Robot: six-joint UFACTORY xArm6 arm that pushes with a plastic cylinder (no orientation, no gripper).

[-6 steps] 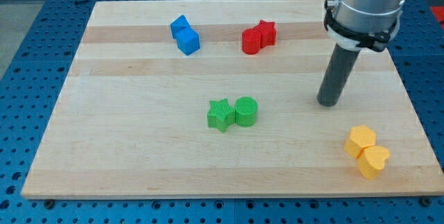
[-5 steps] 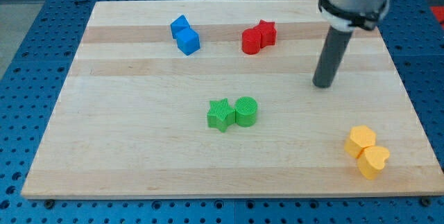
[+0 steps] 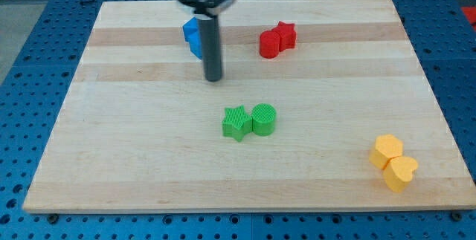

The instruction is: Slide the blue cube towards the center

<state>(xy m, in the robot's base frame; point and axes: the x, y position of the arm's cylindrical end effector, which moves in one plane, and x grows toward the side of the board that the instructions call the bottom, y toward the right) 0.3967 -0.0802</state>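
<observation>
My tip (image 3: 214,79) is seen just below the blue cube (image 3: 195,41), in the table's (image 3: 134,158) upper middle, left of centre; a dark rod is fitted, nothing is held.

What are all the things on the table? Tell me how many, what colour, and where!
blue blocks: 2, blue, top left of centre, touching, partly hidden behind the rod
red blocks: 2, red, top right of centre, touching
green star: 1, green, middle
green cylinder: 1, green, middle, touching the star's right side
yellow blocks: 2, yellow, bottom right, touching
wooden board: 1, light wood, under everything
my tip: 1, dark rod end, just below the blue blocks
</observation>
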